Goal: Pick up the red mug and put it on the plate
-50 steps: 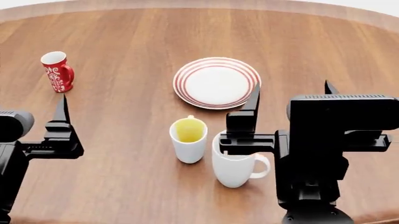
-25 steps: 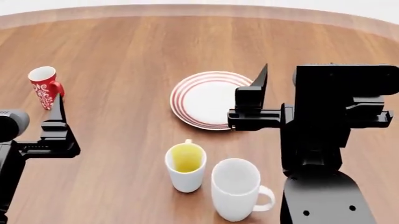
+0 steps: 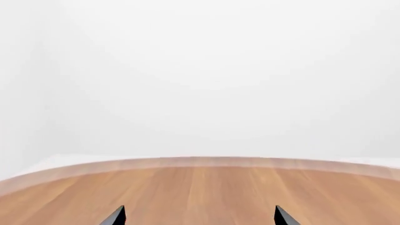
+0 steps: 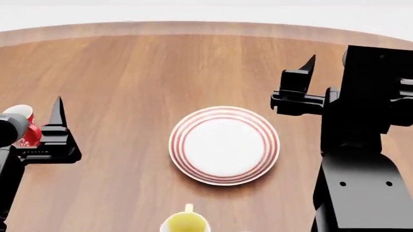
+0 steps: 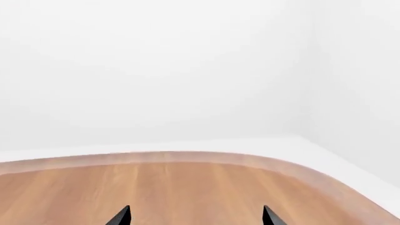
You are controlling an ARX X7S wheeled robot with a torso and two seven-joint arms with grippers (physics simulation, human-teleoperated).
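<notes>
The red mug [image 4: 31, 131] stands at the far left of the wooden table, mostly hidden behind my left arm; its white rim and red side show. The plate [image 4: 224, 145], white with red rings, lies mid-table with nothing on it. My left gripper [image 3: 198, 218] is open and empty; one finger [image 4: 58, 113] shows just right of the mug, apart from it. My right gripper [image 5: 195, 218] is open and empty, its finger [image 4: 307, 65] held above the table to the right of and beyond the plate. Both wrist views show only bare wood and white wall.
A white mug with yellow inside [image 4: 185, 223] stands at the near edge of the head view, in front of the plate. The table's curved far edge [image 4: 193, 26] runs across the back. My right arm's black body [image 4: 361, 159] fills the right side.
The head view has shifted forward: plate and mugs slid down the picture, and the larger white mug left the view. The red mug is now mostly hidden behind my left arm. My right gripper rose and moved right.
</notes>
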